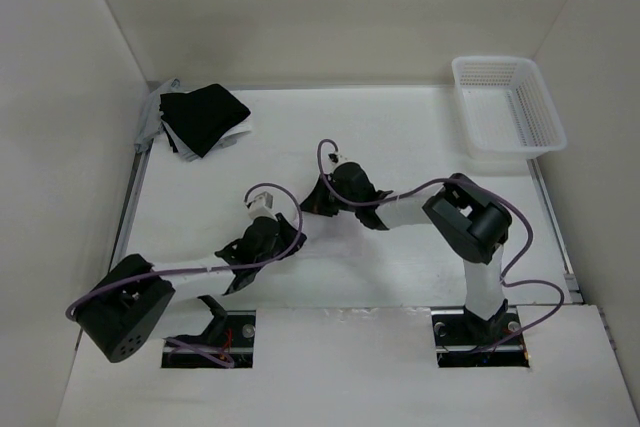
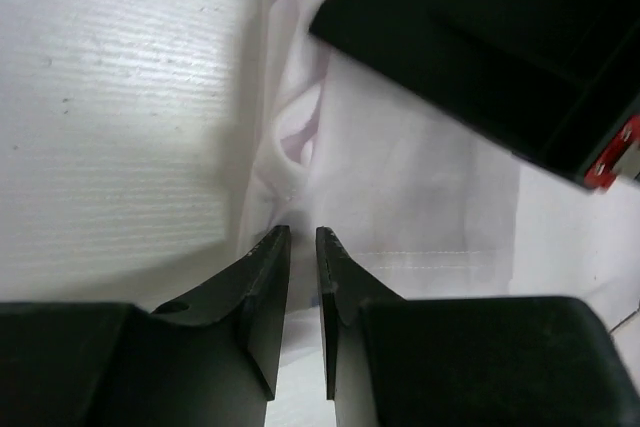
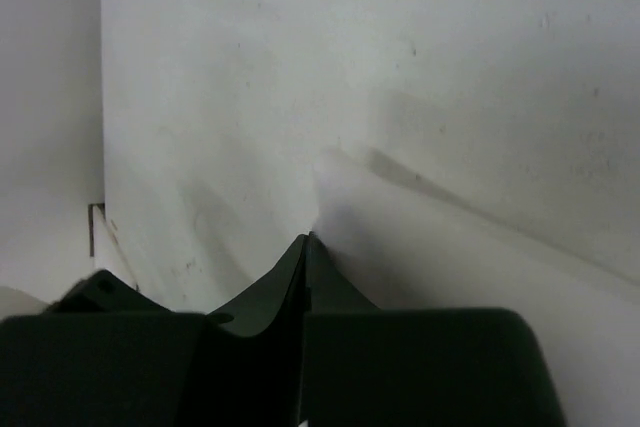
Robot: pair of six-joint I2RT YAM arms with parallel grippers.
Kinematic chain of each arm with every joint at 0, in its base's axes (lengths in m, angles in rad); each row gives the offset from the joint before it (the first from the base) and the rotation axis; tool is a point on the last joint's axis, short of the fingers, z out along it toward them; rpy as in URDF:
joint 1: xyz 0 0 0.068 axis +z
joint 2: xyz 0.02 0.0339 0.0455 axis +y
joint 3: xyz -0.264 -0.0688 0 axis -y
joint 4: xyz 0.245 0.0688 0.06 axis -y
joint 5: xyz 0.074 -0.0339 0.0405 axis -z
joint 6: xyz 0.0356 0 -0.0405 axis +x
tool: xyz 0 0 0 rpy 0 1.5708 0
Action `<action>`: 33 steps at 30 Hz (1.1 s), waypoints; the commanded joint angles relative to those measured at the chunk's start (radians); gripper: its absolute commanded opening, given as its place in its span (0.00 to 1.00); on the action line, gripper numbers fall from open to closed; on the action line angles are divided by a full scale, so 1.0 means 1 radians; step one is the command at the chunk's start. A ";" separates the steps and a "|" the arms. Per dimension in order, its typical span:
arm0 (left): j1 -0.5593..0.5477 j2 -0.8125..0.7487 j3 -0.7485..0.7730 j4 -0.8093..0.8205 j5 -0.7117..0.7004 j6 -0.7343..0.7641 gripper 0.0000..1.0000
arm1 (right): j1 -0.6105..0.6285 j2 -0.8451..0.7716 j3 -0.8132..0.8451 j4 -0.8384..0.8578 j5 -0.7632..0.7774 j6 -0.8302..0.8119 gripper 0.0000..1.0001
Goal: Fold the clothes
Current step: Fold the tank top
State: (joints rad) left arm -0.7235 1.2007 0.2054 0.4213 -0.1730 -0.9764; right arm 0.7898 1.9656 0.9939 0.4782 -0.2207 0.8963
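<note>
Showing a red tab (image 2: 618, 152) on the black casing (image 2: 500, 57) at the right of the left wrist view, its pale print too blurred for reading. Reaching low from the near edge with both arms, elbows bent, wrists close together near the middle of the table (image 1: 400, 127). Holding the left gripper (image 2: 303, 232) tips-down at the hemmed edge of the clothes (image 2: 420, 177), jaws parted by a narrow slit; touching the fabric or not, impossible to tell. Pinching a raised ridge of the same white fabric in the right gripper (image 3: 307, 239), jaws pressed together. Lying spread on the table under both grippers, white on white, well apart from the black garment (image 1: 203, 117) at the far left corner and the basket (image 1: 505, 105) at the far right.
</note>
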 commanded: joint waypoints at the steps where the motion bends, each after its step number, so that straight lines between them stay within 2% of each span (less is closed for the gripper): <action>1: -0.007 -0.032 -0.026 -0.007 -0.002 -0.007 0.16 | -0.022 0.050 0.066 0.096 -0.008 0.033 0.02; 5: -0.012 -0.114 -0.046 -0.076 -0.002 -0.007 0.16 | -0.031 0.098 0.091 0.105 0.015 0.067 0.02; 14: -0.050 -0.527 -0.052 -0.349 -0.020 0.002 0.16 | -0.054 0.111 0.181 0.073 0.080 0.113 0.02; 18: -0.034 -0.638 -0.020 -0.475 -0.063 0.022 0.16 | -0.051 0.058 0.209 0.085 0.064 0.127 0.08; 24: 0.012 -0.630 0.090 -0.550 -0.105 0.111 0.22 | -0.054 -0.144 0.106 0.128 0.110 0.104 0.21; 33: 0.164 -0.613 0.137 -0.587 -0.076 0.173 0.38 | -0.160 -0.653 -0.297 0.093 0.276 -0.056 0.42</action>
State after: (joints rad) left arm -0.5999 0.5888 0.2970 -0.1467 -0.2520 -0.8467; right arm 0.6701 1.4193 0.7929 0.5625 -0.0479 0.9180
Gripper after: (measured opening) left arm 0.367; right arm 0.404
